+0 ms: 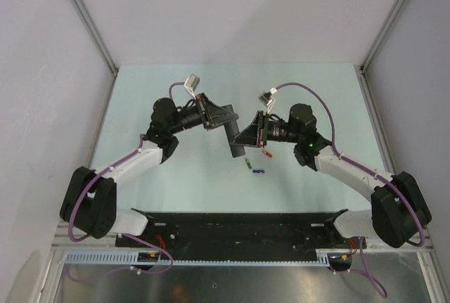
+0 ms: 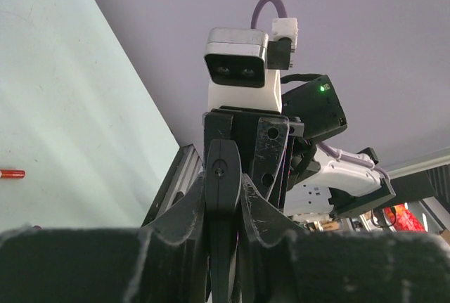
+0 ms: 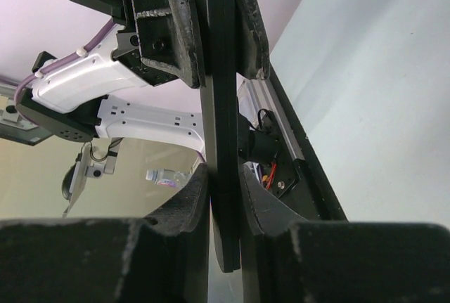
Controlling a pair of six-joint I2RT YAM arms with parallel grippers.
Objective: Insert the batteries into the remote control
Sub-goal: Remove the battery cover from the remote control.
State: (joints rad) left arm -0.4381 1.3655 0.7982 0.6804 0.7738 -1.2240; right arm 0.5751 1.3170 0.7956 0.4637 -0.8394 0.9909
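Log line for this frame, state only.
left gripper: shut on remote control | right gripper: shut on remote control | batteries: three lying on table, none loaded

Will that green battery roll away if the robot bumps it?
Probably: the green battery is a cylinder lying on its side on the smooth table, so a sideways nudge likely rolls it. Being so small, it's probably light and may skid.

One remote control (image 1: pixel 233 147), one red battery (image 1: pixel 266 153), one green battery (image 1: pixel 247 164), one blue-purple battery (image 1: pixel 258 171)
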